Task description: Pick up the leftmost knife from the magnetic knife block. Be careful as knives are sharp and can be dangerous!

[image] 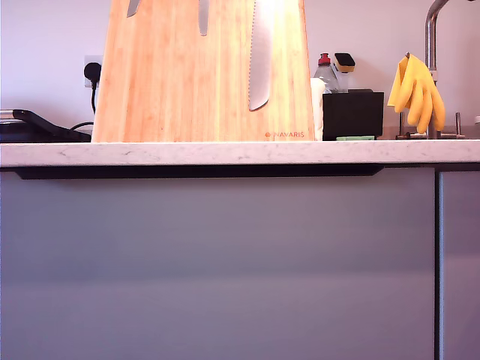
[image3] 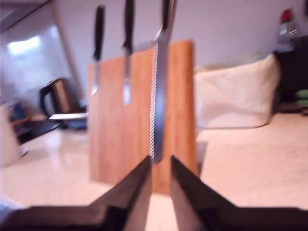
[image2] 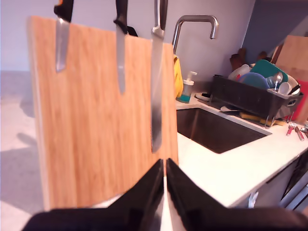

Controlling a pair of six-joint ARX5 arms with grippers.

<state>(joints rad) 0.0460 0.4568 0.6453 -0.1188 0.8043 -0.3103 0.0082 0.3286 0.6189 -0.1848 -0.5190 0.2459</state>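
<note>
3 knives hang on the knife block (image: 202, 75), none of them held.
On the block, the leftmost knife (image: 133, 7) hangs at the exterior view's left, then the middle knife (image: 203, 18), then the bread knife (image: 259, 56). My first gripper (image2: 165, 179) is nearly closed; my second gripper (image3: 161, 175) is slightly apart, both empty.

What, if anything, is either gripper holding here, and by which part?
Nothing. My first gripper and my second gripper both hang free before the magnetic knife block, fingers empty.
</note>
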